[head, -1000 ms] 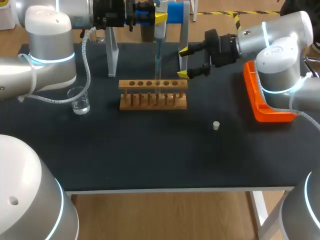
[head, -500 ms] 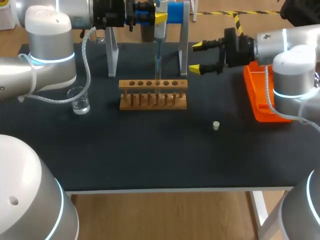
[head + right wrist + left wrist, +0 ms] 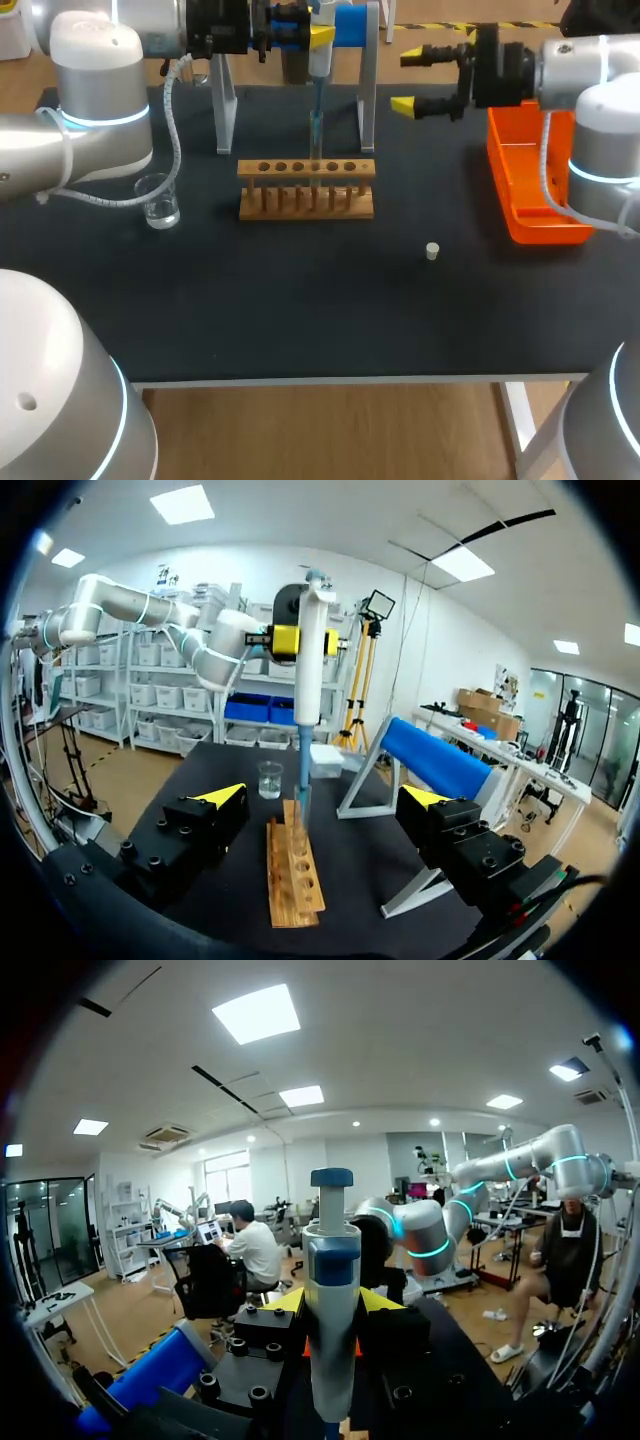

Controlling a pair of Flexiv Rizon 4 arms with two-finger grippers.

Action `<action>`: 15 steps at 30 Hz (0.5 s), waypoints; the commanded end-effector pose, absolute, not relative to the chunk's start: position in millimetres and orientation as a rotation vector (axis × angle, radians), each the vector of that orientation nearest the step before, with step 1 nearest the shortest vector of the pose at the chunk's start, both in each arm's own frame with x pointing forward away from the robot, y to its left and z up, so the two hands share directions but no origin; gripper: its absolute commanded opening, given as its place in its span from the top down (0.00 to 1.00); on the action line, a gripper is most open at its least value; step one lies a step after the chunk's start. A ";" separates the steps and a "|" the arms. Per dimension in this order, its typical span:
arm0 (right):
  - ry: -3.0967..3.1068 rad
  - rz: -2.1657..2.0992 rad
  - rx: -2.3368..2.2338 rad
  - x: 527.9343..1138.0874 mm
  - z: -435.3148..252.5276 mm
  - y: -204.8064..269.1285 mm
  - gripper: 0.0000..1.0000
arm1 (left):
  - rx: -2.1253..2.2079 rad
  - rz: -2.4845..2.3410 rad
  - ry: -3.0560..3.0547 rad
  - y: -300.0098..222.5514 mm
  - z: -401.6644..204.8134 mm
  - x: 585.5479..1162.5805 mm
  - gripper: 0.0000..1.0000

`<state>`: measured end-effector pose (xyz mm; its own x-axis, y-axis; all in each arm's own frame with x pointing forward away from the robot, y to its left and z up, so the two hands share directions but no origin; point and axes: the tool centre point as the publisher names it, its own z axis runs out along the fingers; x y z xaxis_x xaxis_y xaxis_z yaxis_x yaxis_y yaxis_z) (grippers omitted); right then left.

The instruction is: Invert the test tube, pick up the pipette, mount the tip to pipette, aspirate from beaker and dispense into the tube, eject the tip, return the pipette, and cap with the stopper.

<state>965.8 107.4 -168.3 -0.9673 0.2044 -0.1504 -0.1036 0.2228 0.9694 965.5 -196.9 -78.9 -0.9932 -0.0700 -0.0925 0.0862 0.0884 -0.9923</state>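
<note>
Gripping pipette (image 3: 319, 62) above rack (image 3: 306, 190).

The bench (image 3: 300, 310) is covered with a matt black surface that looks like cloth. The rack (image 3: 306, 190) is made of unpainted light brown wood with a dull finish. The beaker (image 3: 158, 200) is clear and glossy; whether it is glass or plastic cannot be told. The pipette (image 3: 321, 55) is formed of smooth white and blue plastic, and its tip (image 3: 315, 125) of translucent bluish plastic. The tray (image 3: 500, 185) is moulded in glossy orange plastic. The stopper (image 3: 432, 251) is pale and matt. The right end effector (image 3: 408, 80) is finished in matt black with bright yellow tips. The arm casings (image 3: 95, 100) are smooth, satin silver-white.
</note>
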 end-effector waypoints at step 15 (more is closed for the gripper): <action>2.140 1.885 0.080 946.7 -83.4 105.0 0.69 | 0.021 -2.049 2.230 -196.3 -78.9 966.4 1.00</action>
<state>947.3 103.4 -88.6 -0.9588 0.2252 -0.1733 -0.1443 0.1395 0.9796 965.4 -196.8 -78.9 -0.9932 -0.0701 -0.0926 0.0863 0.0884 -0.9923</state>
